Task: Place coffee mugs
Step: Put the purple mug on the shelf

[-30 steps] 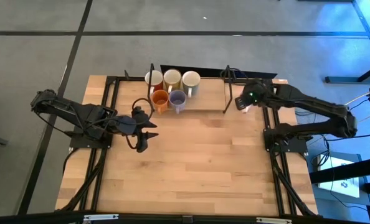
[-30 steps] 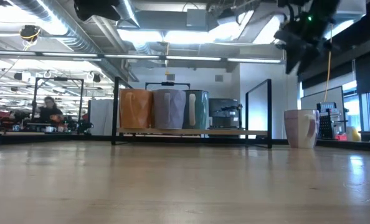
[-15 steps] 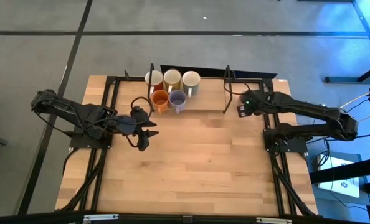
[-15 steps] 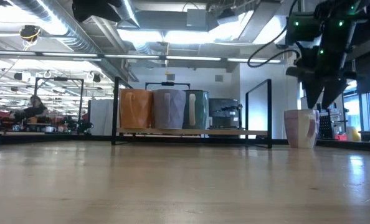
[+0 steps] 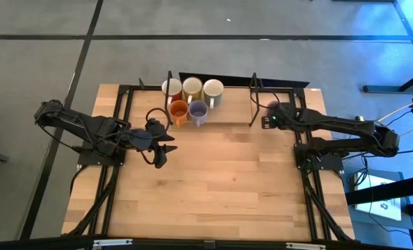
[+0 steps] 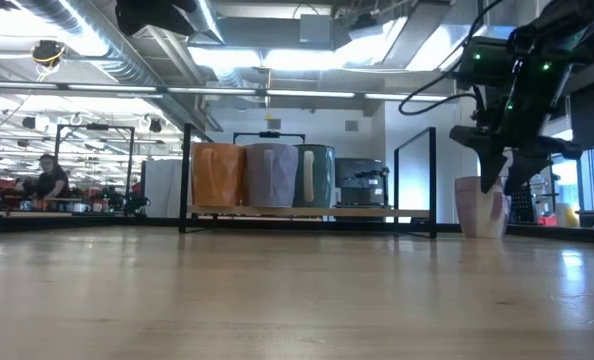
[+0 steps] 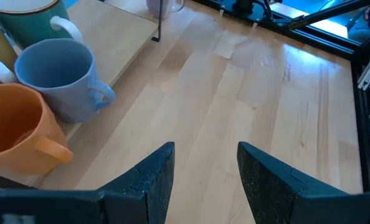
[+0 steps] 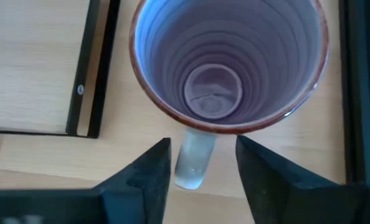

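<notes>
Five mugs [image 5: 191,99] clustered upright; sixth purple mug [image 8: 228,65] apart.

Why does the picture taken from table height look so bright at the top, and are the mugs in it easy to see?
Low view: ceiling lights glare, so the mugs on the rack look shaded and dull; the table close to the lens is soft. High view: even light, a blue glow at the upper right. Right wrist view: the purple mug is evenly lit and sharp.

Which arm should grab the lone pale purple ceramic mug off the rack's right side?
Right. The right gripper hangs directly over the pale purple ceramic mug, open fingers straddling its handle. The left gripper waits open mid-table, far from it, nearer the five racked mugs.
</notes>
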### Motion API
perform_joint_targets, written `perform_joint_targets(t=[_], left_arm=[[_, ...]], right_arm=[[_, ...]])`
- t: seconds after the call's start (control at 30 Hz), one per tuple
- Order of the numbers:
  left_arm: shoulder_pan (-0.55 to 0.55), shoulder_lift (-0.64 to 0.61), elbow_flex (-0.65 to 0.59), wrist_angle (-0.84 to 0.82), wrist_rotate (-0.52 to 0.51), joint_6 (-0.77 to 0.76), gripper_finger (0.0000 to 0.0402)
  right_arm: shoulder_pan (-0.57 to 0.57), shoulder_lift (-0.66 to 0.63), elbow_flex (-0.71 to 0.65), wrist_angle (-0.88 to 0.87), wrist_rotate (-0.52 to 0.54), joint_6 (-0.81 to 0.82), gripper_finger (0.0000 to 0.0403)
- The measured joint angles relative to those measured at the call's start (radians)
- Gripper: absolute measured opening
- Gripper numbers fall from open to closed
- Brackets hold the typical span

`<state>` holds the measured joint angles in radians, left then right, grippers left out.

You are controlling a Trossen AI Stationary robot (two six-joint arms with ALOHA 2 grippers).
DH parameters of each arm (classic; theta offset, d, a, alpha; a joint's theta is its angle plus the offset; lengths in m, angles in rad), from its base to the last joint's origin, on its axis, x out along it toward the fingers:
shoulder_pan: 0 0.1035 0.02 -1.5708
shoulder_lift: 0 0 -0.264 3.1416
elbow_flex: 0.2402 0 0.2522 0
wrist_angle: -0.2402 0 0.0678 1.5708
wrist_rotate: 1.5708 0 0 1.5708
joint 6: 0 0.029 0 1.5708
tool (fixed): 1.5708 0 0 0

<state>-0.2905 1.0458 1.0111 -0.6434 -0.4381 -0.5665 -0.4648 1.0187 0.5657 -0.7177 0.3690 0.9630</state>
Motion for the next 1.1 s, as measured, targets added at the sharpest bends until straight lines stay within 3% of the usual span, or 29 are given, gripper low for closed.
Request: perform_joint_targets(t=[0.37, 0.87, 1.1], left_arm=[[0.000, 0.000, 0.000, 0.000, 0.000, 0.000, 0.0169], [0.000, 0.000, 0.000, -0.001, 0.001, 0.001, 0.0169], [0.000, 0.000, 0.000, -0.002, 0.002, 0.001, 0.0169]], right_arm=[[0.000, 0.000, -0.007, 0.007, 0.027, -0.012, 0.0032], [0.007, -0.034, 0.001, -0.071, 0.033, -0.052, 0.0032], [0.181, -0.095, 0.010, -0.151, 0.031, 0.064, 0.0032]])
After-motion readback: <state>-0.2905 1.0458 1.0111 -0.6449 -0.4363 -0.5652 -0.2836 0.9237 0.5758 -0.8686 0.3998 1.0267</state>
